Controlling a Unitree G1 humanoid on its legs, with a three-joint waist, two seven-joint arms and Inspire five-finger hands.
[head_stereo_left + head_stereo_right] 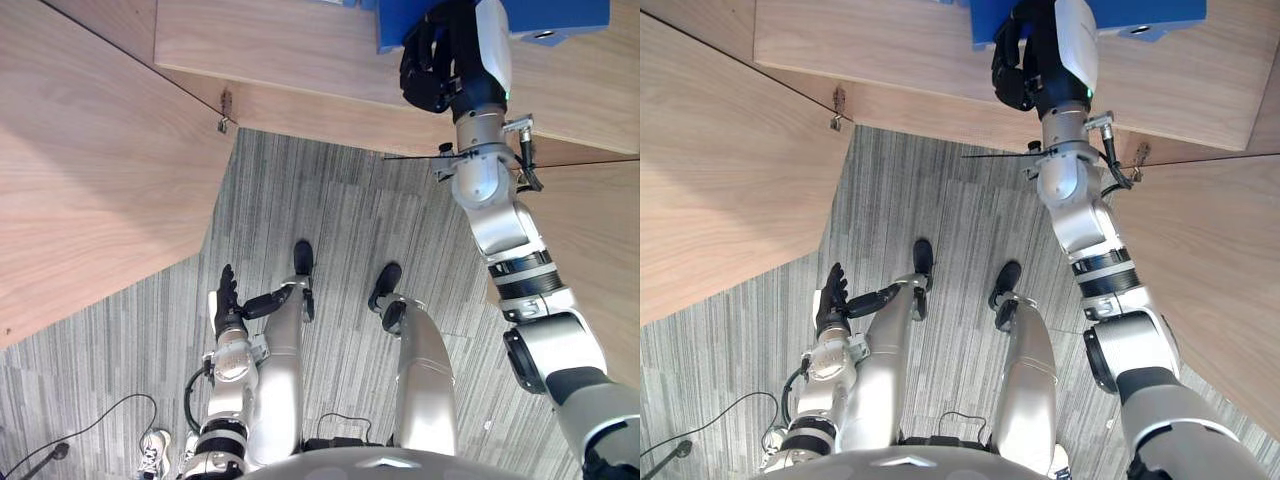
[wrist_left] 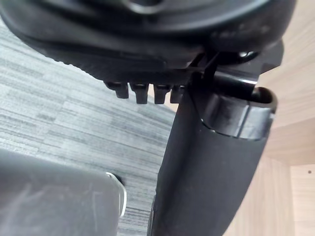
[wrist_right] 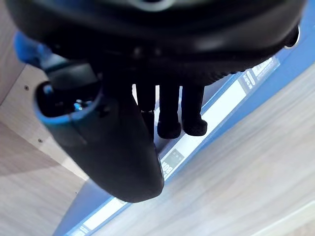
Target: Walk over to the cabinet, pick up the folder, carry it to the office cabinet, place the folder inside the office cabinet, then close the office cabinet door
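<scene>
The blue folder (image 1: 560, 15) lies flat on the wooden shelf (image 1: 280, 45) of the office cabinet in front of me, its labelled spine (image 3: 221, 113) facing outward. My right hand (image 1: 432, 70) reaches up to the folder's near left corner. Its fingers (image 3: 170, 123) curl over the spine and the thumb stands close against them. My left hand (image 1: 227, 300) hangs low beside my left leg with straight fingers, holding nothing.
The cabinet's left door (image 1: 90, 170) stands swung open on my left, with a hinge (image 1: 225, 110) at its inner corner. The right door (image 1: 600, 230) is open on my right. Grey carpet (image 1: 330, 210) lies between them. A person's shoe (image 1: 152, 452) is at the lower left.
</scene>
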